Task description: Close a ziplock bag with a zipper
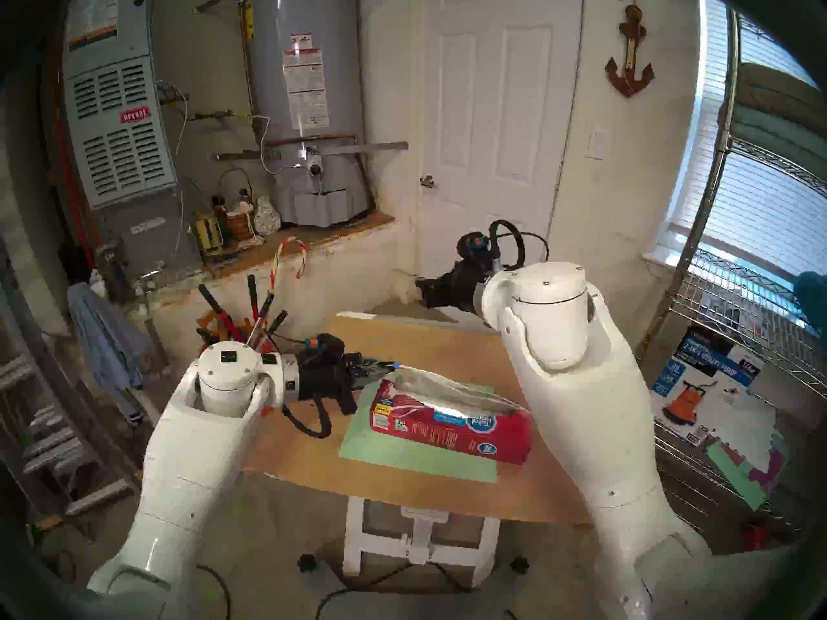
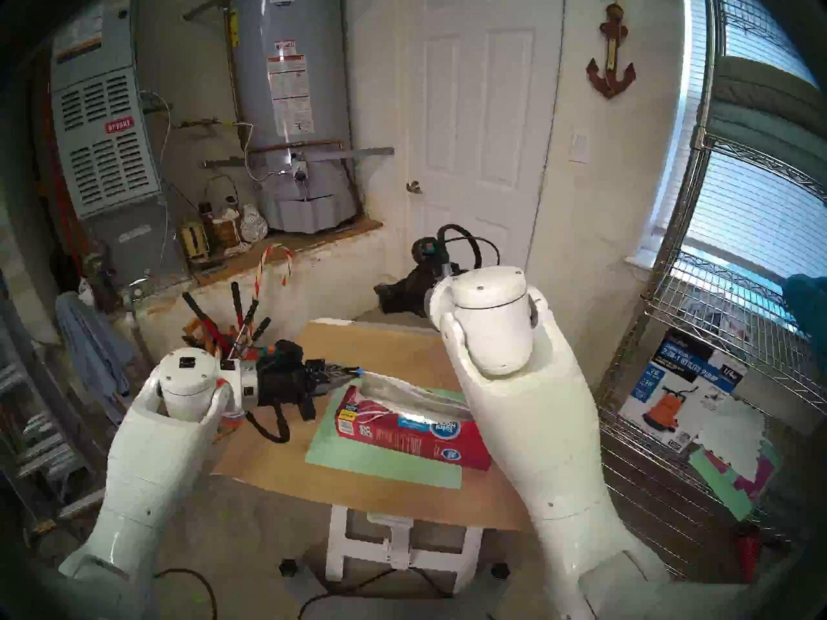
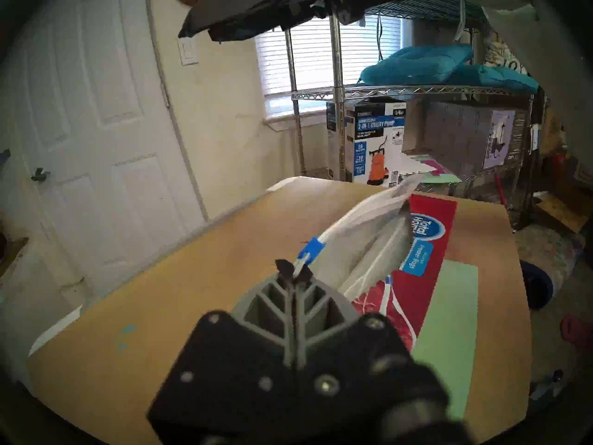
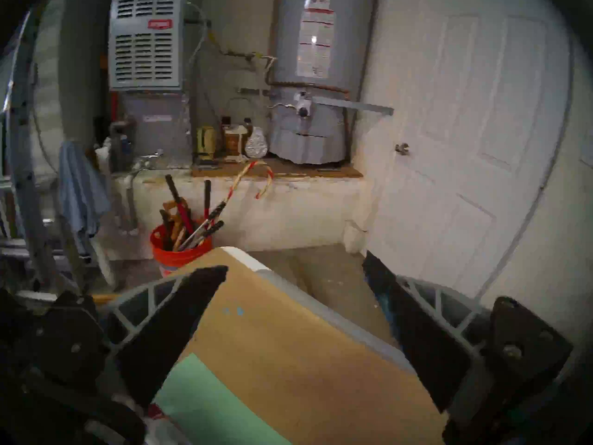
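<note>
The clear ziplock bag (image 1: 452, 388) (image 3: 362, 239) lies along the top of a red freezer-bag box (image 1: 452, 433) (image 3: 430, 239), its white zip strip gaping apart. The blue zipper (image 3: 309, 248) (image 1: 394, 365) sits at the bag's left end. My left gripper (image 3: 293, 271) (image 1: 382, 364) is shut on the strip's white end tab, just short of the zipper, holding that end slightly raised. My right gripper (image 4: 295, 263) (image 1: 420, 286) stands open and empty above the table's far edge, apart from the bag.
The box rests on a green mat (image 1: 402, 458) on a brown tabletop (image 1: 447, 341). An orange bucket of tools (image 4: 179, 245) stands off the table's far-left corner. A wire shelf (image 1: 738, 292) with a pump box (image 1: 698, 382) is on the right, and a white door (image 1: 488, 158) behind.
</note>
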